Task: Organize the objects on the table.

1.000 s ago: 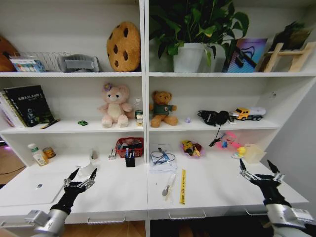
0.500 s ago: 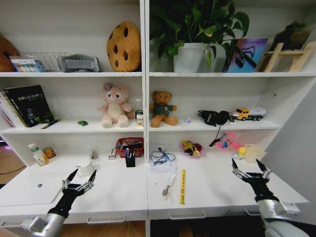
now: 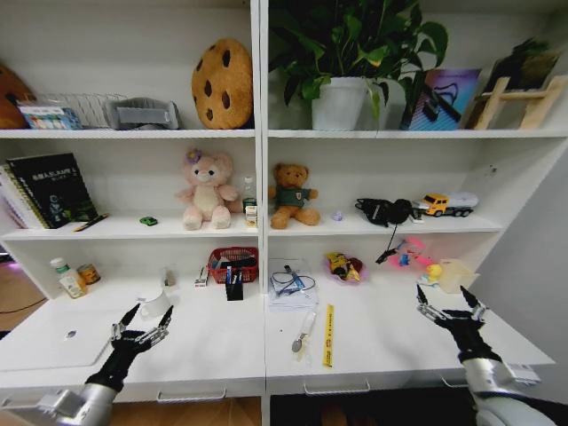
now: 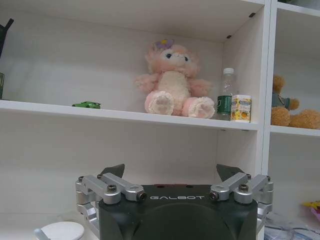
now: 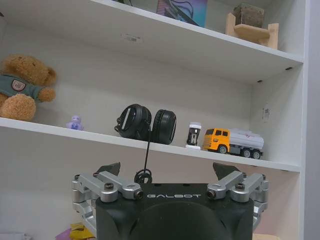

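Note:
On the white table [image 3: 390, 342], a slim silver laptop [image 3: 53, 342] lies at the left and a long yellow strip [image 3: 327, 335] near the middle. Pens stand in a black holder [image 3: 234, 284]. A tiny green toy car [image 3: 148, 220] sits on the shelf above, also visible in the left wrist view [image 4: 86, 105]. My left gripper [image 3: 151, 312] hovers open over the table just right of the laptop, holding nothing [image 4: 171, 172]. At the table's right end my right gripper [image 3: 444, 297] is open and empty [image 5: 167, 167].
A red basket [image 3: 232, 262], a clear plastic bag of cables [image 3: 291, 286], a small metal tool [image 3: 303, 333] and a pale yellow box [image 3: 455, 275] stand on the table. Plush bears [image 3: 206, 189], headphones [image 5: 147, 124] and a toy truck [image 5: 232, 141] fill the shelf above.
The right gripper has shifted slightly left over the table's right end. The left arm has held still. The objects on the table have not moved.

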Tool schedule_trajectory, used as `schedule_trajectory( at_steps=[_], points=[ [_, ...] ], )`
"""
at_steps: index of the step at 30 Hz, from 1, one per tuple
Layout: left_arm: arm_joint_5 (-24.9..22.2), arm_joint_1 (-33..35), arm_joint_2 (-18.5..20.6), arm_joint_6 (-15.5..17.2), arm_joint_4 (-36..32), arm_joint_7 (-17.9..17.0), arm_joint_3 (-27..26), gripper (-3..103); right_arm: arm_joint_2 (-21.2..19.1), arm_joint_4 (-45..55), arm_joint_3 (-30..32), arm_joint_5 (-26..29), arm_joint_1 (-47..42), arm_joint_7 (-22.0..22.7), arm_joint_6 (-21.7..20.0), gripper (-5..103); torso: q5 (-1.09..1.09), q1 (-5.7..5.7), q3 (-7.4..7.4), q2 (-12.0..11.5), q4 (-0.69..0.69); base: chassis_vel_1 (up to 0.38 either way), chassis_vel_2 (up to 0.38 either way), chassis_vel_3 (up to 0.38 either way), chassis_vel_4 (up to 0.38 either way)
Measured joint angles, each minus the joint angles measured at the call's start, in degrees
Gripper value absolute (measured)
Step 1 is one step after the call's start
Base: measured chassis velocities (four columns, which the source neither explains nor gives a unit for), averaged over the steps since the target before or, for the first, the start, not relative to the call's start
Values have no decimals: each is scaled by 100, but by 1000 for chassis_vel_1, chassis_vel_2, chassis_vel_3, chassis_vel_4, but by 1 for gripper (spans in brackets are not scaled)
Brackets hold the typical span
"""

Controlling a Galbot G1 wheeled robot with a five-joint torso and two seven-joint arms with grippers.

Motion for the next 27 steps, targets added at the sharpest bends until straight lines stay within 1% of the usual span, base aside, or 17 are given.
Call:
schedule_trajectory(
  at_steps=[10, 13, 15, 17, 20, 21, 23, 24, 25, 27],
  points=[
    [-1, -1, 1, 2, 0, 0, 1, 100, 3, 4, 1, -2, -1, 5, -2, 100, 1, 0, 0, 0, 0, 12, 16, -15, -28],
    [-2, 0, 2, 3, -1, 0, 1, 100, 3, 5, 1, -3, -1, 5, -2, 100, 0, 0, 0, 0, -1, 50, 149, -71, -114],
    [-3, -1, 2, 4, -1, -2, 1, 100, 3, 5, 1, -4, -1, 5, -2, 100, 0, 0, 0, 0, 1, 63, 168, -81, -162],
    [-3, -1, 2, 5, -1, -2, 1, 100, 3, 5, 1, -5, -1, 5, -2, 100, 0, 1, -1, 0, 1, 66, 184, -61, -148],
    [-4, -1, 2, 6, -1, -5, 1, 100, 4, 5, 1, -6, -1, 5, -2, 100, -2, 1, -1, 0, -1, 65, 184, -61, -151],
    [-5, -1, 2, 7, -2, -10, 1, 100, 4, 5, 1, -6, -1, 5, -2, 100, 0, 2, 0, -1, 2, 56, 170, -74, -148],
    [-5, -1, 2, 7, -2, -11, 1, 100, 4, 5, 1, -6, -1, 5, -3, 100, 4, 2, 0, -1, 1, 56, 130, -36, -133],
    [-5, -1, 2, 8, -2, -11, 2, 100, 4, 5, 1, -7, -1, 5, -2, 100, -3, 2, 0, 0, 0, 20, 130, -56, -115],
    [-5, -2, 2, 9, -2, -11, 2, 100, 4, 5, 1, -6, -2, 5, -2, 100, 0, 2, 0, 0, -1, 60, 90, -56, -101],
    [-5, -2, 2, 9, -2, -11, 2, 100, 4, 5, 1, -6, -1, 5, -2, 100, 2, 2, 0, 0, -1, 60, 90, -74, -101]
  ],
)
